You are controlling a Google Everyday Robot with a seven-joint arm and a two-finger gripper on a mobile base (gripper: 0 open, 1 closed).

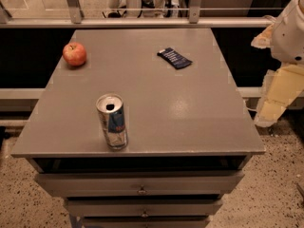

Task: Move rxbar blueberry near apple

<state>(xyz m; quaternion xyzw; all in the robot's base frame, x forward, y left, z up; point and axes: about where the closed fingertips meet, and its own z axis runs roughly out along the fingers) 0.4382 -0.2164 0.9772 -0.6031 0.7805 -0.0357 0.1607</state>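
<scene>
The rxbar blueberry (175, 58) is a flat dark navy bar with small white lettering, lying at the far right of the grey table top (156, 108). The red apple (74, 54) with yellowish patches sits at the far left, well apart from the bar. My gripper (271, 109) hangs off the table's right side, pointing down beside the right edge, below and to the right of the bar. It holds nothing that I can see.
An opened silver-and-blue drink can (112, 121) stands upright near the front left edge. The table is a cabinet with drawers (141, 183) below. A rail and window frame (142, 22) run behind it. The floor is speckled.
</scene>
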